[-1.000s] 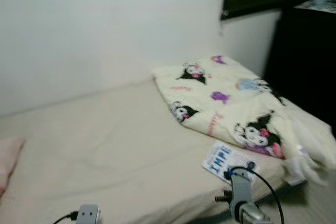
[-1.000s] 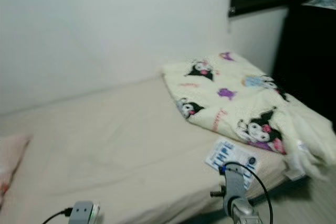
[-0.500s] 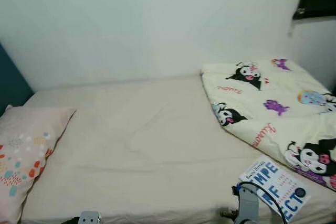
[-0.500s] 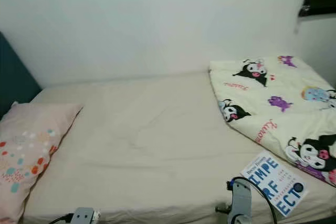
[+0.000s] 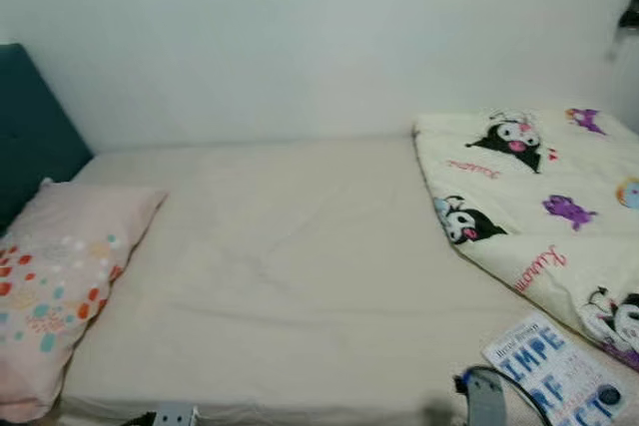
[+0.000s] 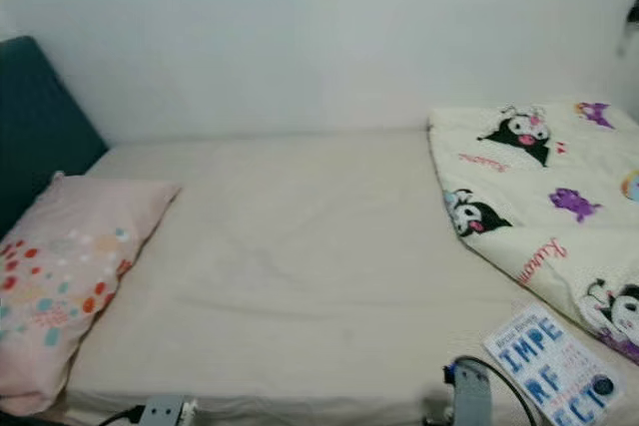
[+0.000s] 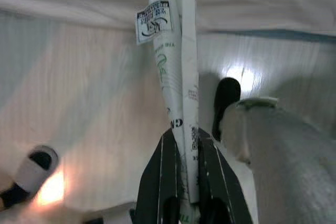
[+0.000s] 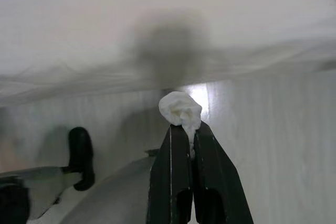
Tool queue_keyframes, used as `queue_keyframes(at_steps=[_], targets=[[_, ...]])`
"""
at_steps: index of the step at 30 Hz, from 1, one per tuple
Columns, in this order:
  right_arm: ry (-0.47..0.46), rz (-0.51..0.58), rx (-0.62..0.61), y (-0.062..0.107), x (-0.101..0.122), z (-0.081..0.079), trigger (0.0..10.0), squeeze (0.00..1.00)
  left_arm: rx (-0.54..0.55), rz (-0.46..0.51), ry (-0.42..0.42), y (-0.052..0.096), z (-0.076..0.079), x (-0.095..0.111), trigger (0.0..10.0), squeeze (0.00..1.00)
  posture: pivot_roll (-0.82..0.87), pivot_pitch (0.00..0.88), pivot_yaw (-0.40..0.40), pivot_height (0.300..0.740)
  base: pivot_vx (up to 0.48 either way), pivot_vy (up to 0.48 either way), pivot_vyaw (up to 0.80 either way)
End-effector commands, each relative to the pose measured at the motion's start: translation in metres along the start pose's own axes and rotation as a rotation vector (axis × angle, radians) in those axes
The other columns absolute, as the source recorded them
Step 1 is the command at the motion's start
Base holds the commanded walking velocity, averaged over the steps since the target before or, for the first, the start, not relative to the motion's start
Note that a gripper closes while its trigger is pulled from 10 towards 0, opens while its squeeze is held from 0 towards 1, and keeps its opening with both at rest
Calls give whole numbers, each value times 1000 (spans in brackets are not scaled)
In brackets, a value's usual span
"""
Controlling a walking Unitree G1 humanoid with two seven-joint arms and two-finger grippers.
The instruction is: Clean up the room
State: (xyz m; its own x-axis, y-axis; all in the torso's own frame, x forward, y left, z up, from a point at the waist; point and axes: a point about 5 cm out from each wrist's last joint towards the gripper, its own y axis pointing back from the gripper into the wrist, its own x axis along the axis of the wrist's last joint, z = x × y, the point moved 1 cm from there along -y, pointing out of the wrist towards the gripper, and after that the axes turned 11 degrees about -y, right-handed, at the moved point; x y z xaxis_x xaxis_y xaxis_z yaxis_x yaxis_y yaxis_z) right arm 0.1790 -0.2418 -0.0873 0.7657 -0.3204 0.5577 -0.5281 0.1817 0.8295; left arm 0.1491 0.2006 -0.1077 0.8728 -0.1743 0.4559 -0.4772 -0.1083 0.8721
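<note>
**A:** Two end effectors are seen, and both are occupied. The left end effector [image 7: 181, 129] is clamped on a rolled paper tube [image 7: 176, 51] with printed labels, gripped near one end so that most of its length sticks out beyond the fingers. The right end effector [image 8: 190, 129] is pinched tight on a small white wad [image 8: 181, 109], probably crumpled tissue. Both are held low over the pale floor [image 7: 79, 103], just in front of the bed's near edge.

**B:** How is that load judged to handle?

**A:** Both items are judged light. The tube is likely soft-walled and easily crushed or bent, so a hold nearer its middle would be steadier. The wad is soft and compressible, and only a little of it is caught between the fingertips, so it could slip out.

**B:** And what is counted on the bed?

**A:** One bed [image 6: 300, 236] with a cream sheet is seen. On it lie one spotted pink pillow [image 6: 70, 266] at the left, one folded cartoon-print blanket [image 6: 539, 197] at the right, and one book [image 6: 554, 366] with blue lettering at the near right corner, just beside the blanket. One teal headboard [image 6: 40, 117] stands at the far left.
</note>
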Motion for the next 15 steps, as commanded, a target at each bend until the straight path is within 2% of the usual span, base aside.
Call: queue_keyframes(at_steps=[1,7,15], targets=[[11,-26,21,0,-7,-8,10000,0,1,-27,17,1,-2,-6,10000,0,-141,1,48,740,0,0,794],[23,-34,22,0,-9,-7,10000,0,-10,-50,12,1,1,-9,10000,0,-138,3,47,740,-467,0,794],[29,-34,28,0,-10,-8,10000,0,-4,-46,-21,1,-2,-11,10000,0,-138,4,47,740,0,0,794]])
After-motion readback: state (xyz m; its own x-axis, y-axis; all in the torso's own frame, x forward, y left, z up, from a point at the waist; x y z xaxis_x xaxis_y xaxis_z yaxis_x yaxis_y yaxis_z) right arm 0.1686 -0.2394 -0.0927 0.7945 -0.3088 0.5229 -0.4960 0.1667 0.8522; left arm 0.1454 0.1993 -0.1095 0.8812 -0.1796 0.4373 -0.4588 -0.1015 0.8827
